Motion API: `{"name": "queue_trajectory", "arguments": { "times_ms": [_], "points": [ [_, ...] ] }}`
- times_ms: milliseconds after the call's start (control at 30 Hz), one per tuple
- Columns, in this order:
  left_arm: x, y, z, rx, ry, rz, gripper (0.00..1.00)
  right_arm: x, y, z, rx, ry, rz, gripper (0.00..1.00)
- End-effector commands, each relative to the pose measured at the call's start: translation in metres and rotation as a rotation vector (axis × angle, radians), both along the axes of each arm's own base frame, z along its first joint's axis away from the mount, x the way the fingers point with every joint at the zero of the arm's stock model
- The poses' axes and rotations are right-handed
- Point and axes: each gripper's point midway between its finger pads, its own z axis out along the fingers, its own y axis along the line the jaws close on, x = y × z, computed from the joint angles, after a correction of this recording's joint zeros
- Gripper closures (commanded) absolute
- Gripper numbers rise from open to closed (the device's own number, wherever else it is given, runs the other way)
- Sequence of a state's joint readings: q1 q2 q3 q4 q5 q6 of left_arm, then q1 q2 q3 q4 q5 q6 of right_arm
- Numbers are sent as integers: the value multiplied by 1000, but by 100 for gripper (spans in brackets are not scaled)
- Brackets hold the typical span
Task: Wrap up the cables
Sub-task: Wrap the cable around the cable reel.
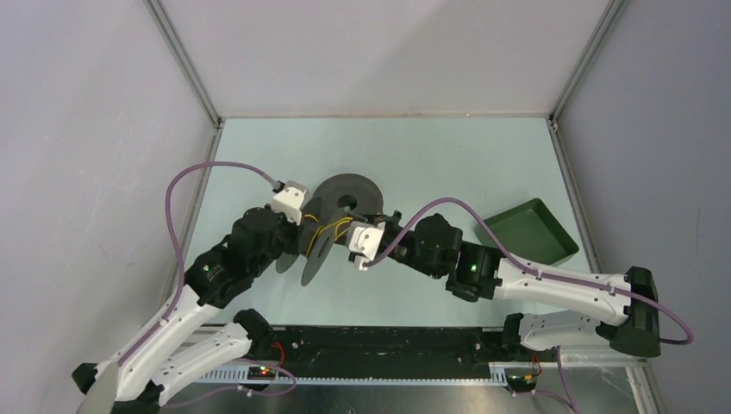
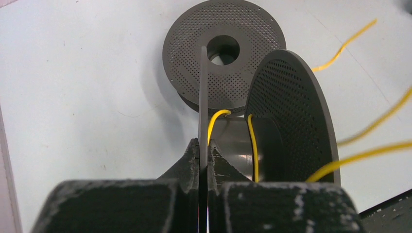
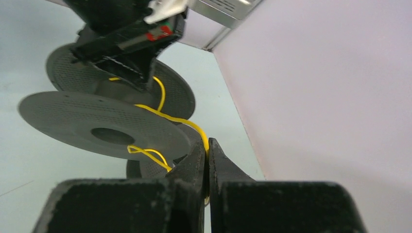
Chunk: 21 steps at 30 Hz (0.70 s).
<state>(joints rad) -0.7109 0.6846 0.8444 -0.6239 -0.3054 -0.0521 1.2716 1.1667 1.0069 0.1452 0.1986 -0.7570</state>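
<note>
While the left gripper has its jaws clamped on the thin edge of one flange of the upright spool, the right gripper has its jaws pressed together on the yellow cable. From that pinch the cable passes over the rim of the near flange and onto the hub, where about two turns show. Loose loops of it hang beside the spool and trail off to the side. Red cable shows only at the arms' bases. A second spool lies flat on the table just behind the held one, and a green tray sits well apart on the right.

To wrap well from here, I judge the right hand should circle the hub with the cable lightly taut, leading it down into the channel between the flanges rather than across a rim, each turn beside the last. The pull should be gentle, since a grip on a thin flange can twist, and the slack loops could snag on the second spool
</note>
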Motion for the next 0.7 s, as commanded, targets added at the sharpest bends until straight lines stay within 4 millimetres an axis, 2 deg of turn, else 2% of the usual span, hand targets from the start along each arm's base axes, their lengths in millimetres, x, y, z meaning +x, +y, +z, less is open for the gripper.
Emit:
{"name": "queue_trajectory", "arguments": {
  "times_ms": [0,133,267,333,433,667],
  "points": [
    [-1,-10,17,0,-70,-80,100,13,-13,37,78,-22,-24,100],
    [-14,-25,23,-32,-77,-209,100,27,-17,25,66,36,-36,100],
    [-28,-36,36,-101,-82,-289,100,51,-30,0,22,121,-89,100],
    [-33,-38,43,-135,-80,-302,100,57,-33,-10,14,171,-92,100],
    [-40,-43,55,-206,-67,-319,100,53,-31,-27,25,266,-30,100],
    [-51,-48,82,-348,-46,-347,100,57,-48,-62,77,405,23,94]
  ]
}}
